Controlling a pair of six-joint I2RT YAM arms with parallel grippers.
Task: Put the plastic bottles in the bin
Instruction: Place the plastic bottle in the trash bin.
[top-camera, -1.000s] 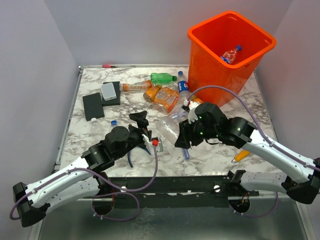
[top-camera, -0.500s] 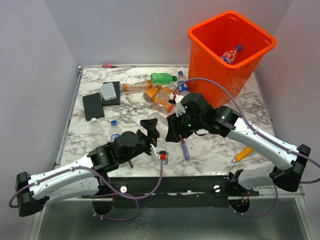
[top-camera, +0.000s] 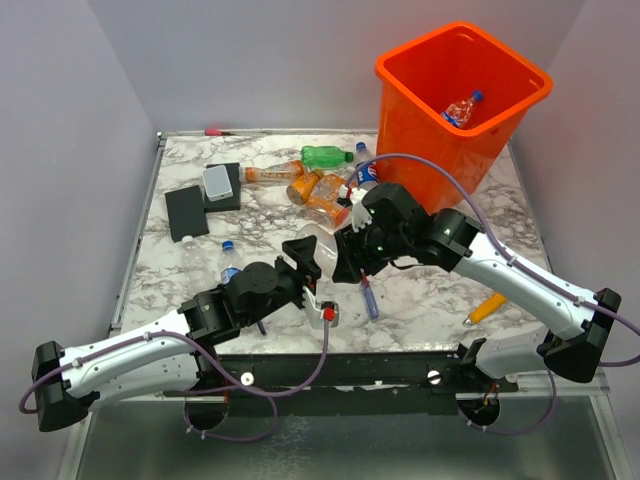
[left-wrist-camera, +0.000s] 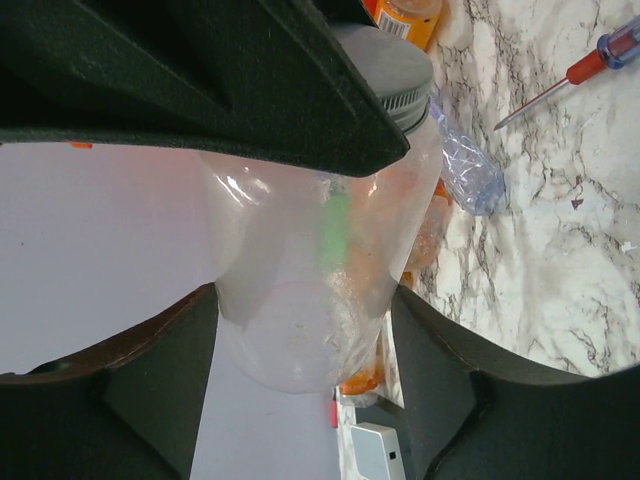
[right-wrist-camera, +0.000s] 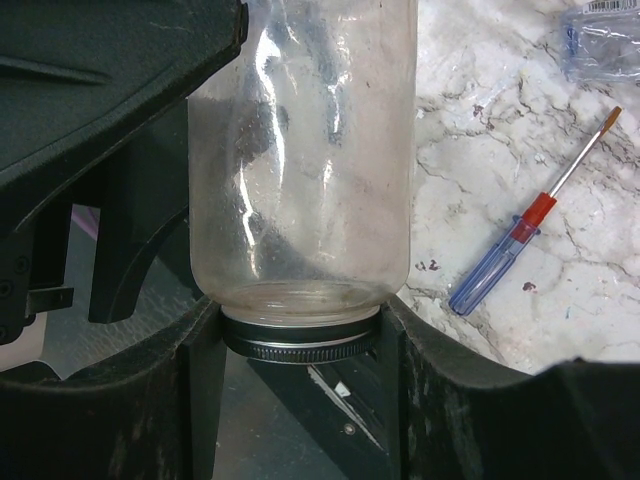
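Bin (top-camera: 420, 140), upper right: one clear bottle (top-camera: 462, 108) inside. Loose bottles (top-camera: 325, 195) upper centre, partly masked by my right arm. Mid-frame, right gripper (right-wrist-camera: 298, 335) clamps glass jar (right-wrist-camera: 300, 150) at its lid; left gripper (left-wrist-camera: 305, 330) pinches its sides.

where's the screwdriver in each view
top external: screwdriver low centre on the table, just right of the jar
left wrist: top right corner, up and right of the jar
right wrist: right of centre, lying slantwise beside the jar
shared landmark: the clear jar with the grey lid, left of the screwdriver in all three
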